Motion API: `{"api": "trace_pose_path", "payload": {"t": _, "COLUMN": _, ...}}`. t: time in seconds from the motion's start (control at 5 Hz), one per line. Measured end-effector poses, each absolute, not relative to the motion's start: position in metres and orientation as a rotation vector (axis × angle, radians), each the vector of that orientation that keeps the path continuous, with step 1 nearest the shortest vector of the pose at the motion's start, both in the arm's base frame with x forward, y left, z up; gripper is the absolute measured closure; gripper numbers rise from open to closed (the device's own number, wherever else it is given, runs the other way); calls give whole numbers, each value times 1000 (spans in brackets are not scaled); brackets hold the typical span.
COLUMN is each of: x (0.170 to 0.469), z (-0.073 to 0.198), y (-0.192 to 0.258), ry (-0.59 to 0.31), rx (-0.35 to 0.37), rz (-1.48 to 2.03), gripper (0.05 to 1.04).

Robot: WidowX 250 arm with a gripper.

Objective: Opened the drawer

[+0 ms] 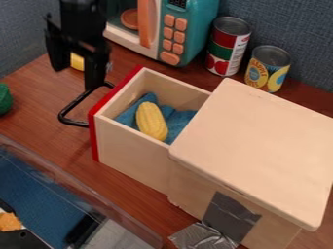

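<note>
- Camera view: the wooden drawer point(133, 158) stands pulled well out of its box point(260, 146), its red front facing the bench's left side.
- The black two-finger gripper point(77, 78) hangs over the back left of the bench point(39, 102), its jaws spread apart. One fingertip comes down right by the far end of the black handle point(73, 107); I can't tell whether they touch.
- Inside the drawer, a yellow toy corn cob point(151, 121) lies on a rumpled blue cloth point(179, 118).
- Silver duct tape point(231, 216) runs from the box's side down onto the bench, near the front edge.
- Along the back edge sit a teal toy microwave point(203, 29) with orange buttons, a red-and-green can point(228, 46) and, beside it, a yellow-and-blue can point(267, 68).
- Something yellow point(77, 62), perhaps a toy block, shows between the jaws, seemingly behind them.
</note>
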State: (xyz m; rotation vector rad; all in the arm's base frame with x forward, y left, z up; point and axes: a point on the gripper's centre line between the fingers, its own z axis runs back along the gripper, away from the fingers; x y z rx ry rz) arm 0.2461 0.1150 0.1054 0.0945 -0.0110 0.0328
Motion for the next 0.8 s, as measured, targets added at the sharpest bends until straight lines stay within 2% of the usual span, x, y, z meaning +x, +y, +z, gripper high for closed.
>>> {"api": "trace_pose_path", "payload": {"t": 0.2, "x": 241, "z": 131, "y": 103, "ry": -39, "rx": 41, "rz": 178, "gripper": 83}}
{"api": "trace_pose_path", "payload": {"t": 0.4, "x": 243, "z": 147, "y": 72, "ry": -82, "rx": -26, "rz": 245, "gripper": 83}}
{"api": "trace_pose_path", "payload": {"t": 0.6, "x": 251, "z": 151, "y": 38, "ry": -121, "rx": -36, "rz": 256, "gripper": 83}}
{"api": "trace_pose_path", "payload": {"t": 0.8, "x": 256, "z": 149, "y": 12, "ry": -137, "rx": 14, "rz": 252, "gripper": 83}}
